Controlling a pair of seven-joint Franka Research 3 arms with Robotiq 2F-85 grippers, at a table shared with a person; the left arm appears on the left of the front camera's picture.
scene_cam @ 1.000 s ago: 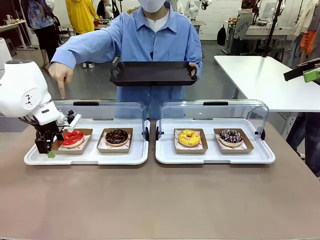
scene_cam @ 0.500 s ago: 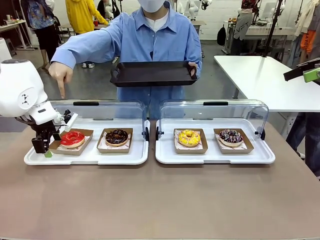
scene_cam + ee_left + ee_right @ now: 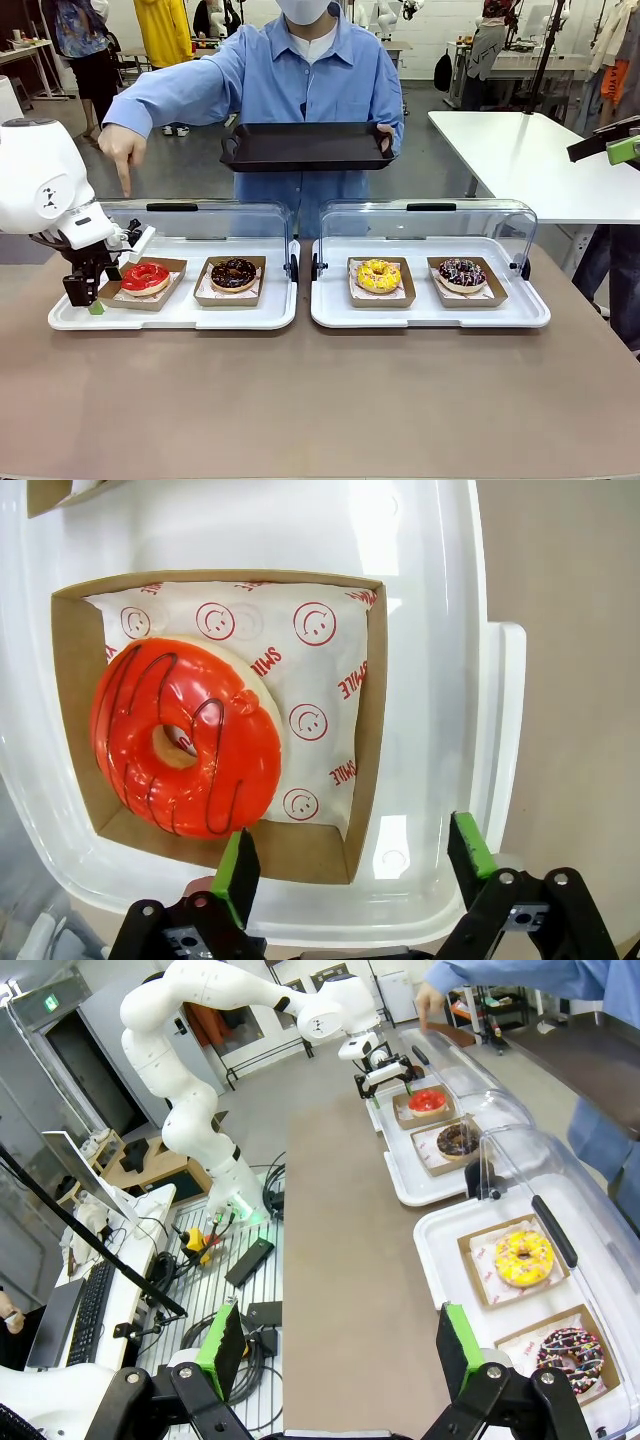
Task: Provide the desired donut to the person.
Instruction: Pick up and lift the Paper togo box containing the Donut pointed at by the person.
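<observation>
Front: person holds black tray; hand points down just beyond left gripper, red donut right beside it.
Left wrist: liner reads "SMILE" with smiley faces. Gripper apart, clamping nothing; one pad over carton edge, other over white tray rim.
Right wrist: right gripper apart, empty, high over counter.

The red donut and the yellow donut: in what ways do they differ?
The red donut has glossy red icing with dark lines; the yellow donut has yellow icing with specks. The red donut lies in the left tray, the yellow donut in the right tray. Both sit in brown paper-lined boxes.
</observation>
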